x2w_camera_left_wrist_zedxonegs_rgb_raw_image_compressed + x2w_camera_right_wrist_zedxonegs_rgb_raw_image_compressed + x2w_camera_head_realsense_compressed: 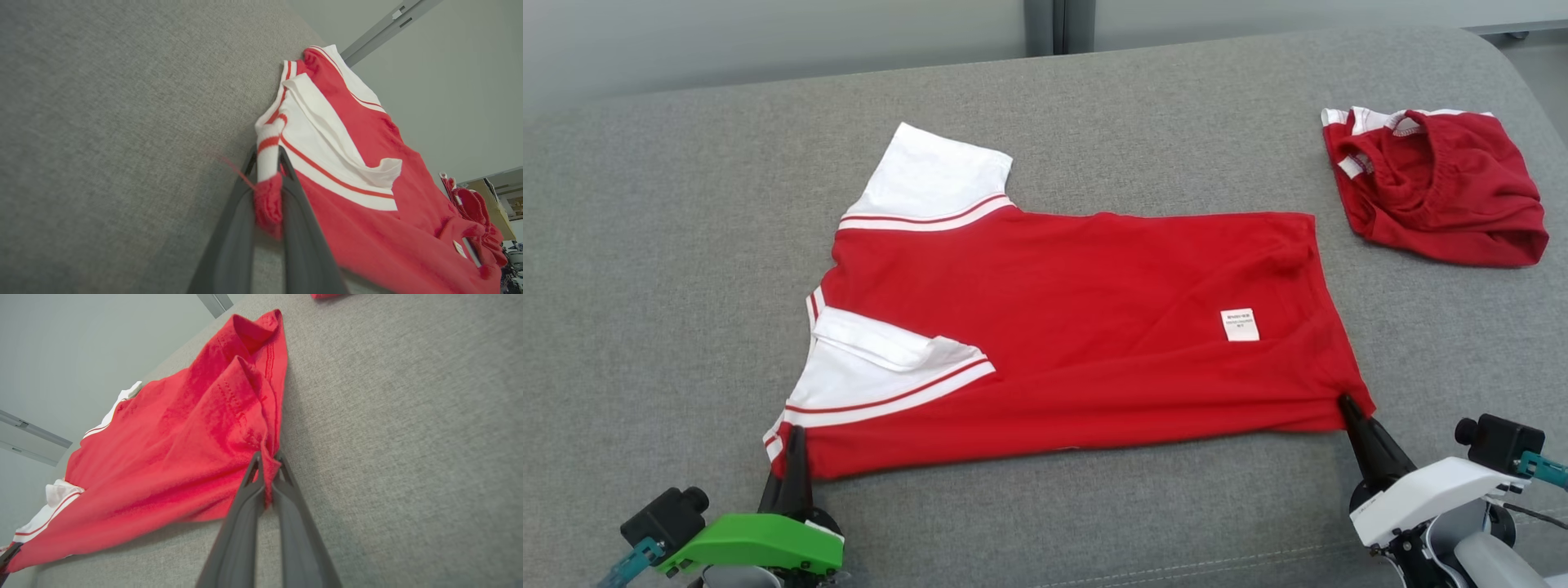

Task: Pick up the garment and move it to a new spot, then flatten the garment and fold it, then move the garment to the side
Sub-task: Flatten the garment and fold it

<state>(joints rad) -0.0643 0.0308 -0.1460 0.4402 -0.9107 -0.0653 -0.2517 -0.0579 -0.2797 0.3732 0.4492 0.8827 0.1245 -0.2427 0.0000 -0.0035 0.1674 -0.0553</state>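
Both claws clamped on the near edge of the red shirt (1078, 327)
Left claw (795, 441) pinches the striped cuff (267, 139), right claw (1346, 404) the hem corner (267, 457), both arms low, fingers pointing away. Shirt lies flat on the grey upholstered surface (645, 286); another red garment (1437, 196) sits bunched at far right, well apart.

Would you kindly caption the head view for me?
Left gripper and right gripper pinch near corners of the red shirt.
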